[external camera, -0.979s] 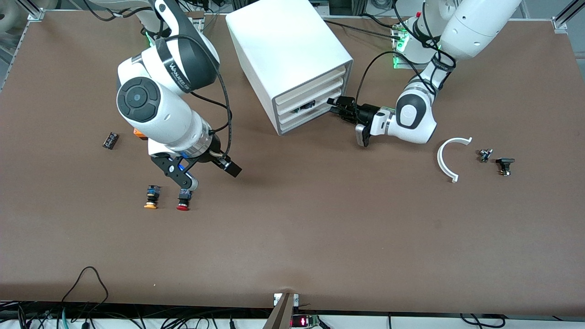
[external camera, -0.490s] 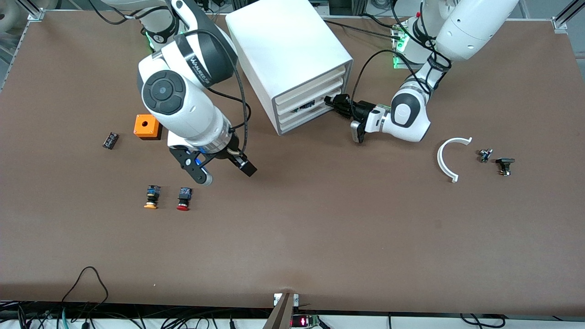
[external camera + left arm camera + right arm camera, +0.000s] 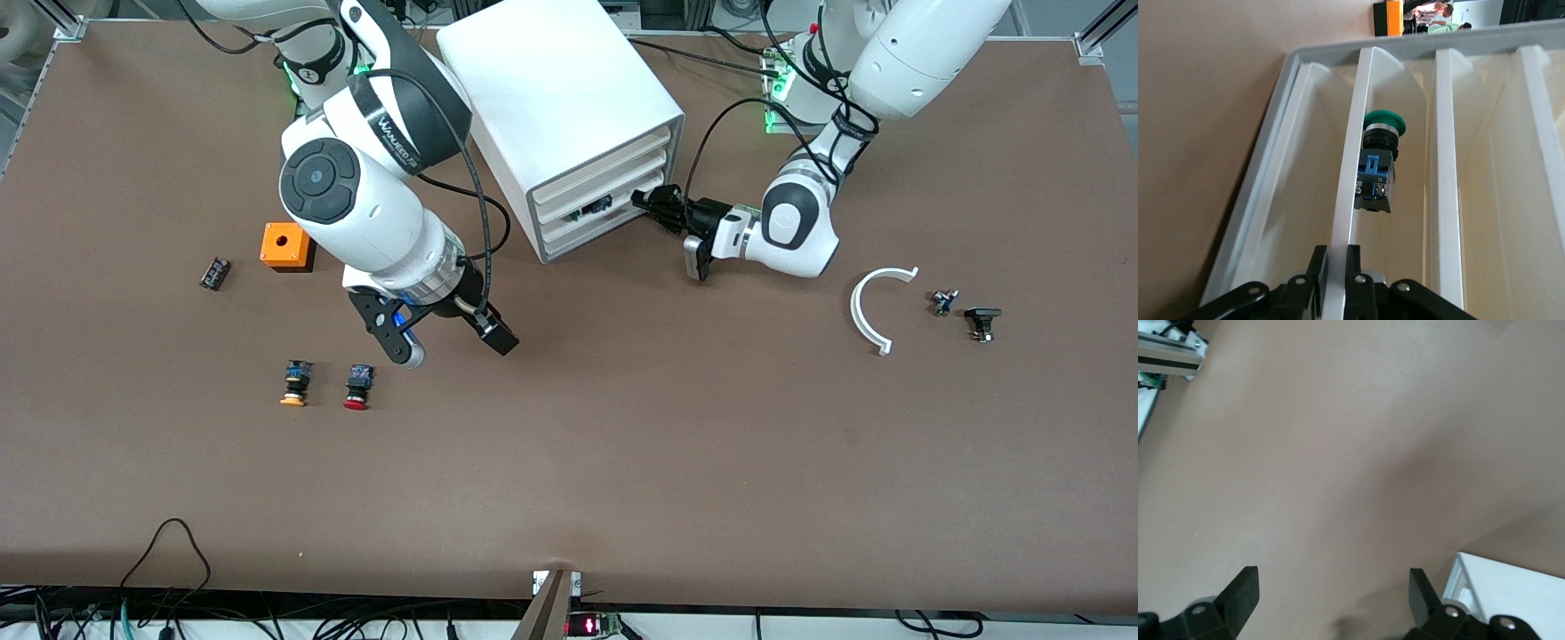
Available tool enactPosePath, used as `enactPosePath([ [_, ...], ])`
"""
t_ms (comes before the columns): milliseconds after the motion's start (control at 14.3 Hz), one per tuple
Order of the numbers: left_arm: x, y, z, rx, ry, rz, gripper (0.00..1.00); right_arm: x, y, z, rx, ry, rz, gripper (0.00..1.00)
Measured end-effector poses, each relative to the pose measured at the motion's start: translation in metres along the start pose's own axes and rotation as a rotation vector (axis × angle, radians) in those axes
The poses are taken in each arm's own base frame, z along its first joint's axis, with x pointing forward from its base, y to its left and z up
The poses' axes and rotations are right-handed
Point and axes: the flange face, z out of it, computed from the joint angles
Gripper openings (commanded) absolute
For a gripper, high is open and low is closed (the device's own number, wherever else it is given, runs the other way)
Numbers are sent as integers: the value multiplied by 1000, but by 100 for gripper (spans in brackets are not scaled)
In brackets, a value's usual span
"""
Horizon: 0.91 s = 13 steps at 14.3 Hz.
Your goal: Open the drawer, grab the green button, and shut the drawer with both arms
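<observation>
- Swung toward the cabinet since a second earlier: right hand, off the red-capped button and now over bare table, fingers spread wide and holding nothing.
- Clamped shut within that second: left hand, fingers pinching the thin front edge of the drawer, which sat second from the bottom in the cabinet.
- Barely glimpsed from the front: only a dark speck of the button in the drawer's gap; seen plainly from the left wrist, lying on its side inside the drawer, green cap away from the hand.
- Left untouched near the right arm's end: orange-capped button beside the red one, orange block, small black part.
- Spotted toward the left arm's end: white curved piece and two tiny dark parts, too small to identify.
</observation>
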Motion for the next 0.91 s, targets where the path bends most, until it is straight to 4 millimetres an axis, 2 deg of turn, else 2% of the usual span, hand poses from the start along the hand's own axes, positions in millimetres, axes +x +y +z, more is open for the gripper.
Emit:
enactPosePath([
  [140,12,-2,-22,35,13,29,0,-10,-5,1,36,3,20,99],
  [420,46,-10,-94,121,64,99,0,-38,-13,18,59,-20,80,99],
  [560,59,-15,-121,143,88,121,0,-68,-17,36,68,-35,116,99],
  [770,74,-24,-141,157,116,136,0,-112,-17,70,43,-52,133,99],
  [840,78,-26,-146,163,120,141,27,-121,-16,79,31,-54,126,99],
  [909,82,-27,-150,173,116,151,99,-131,-14,89,18,-56,115,99],
])
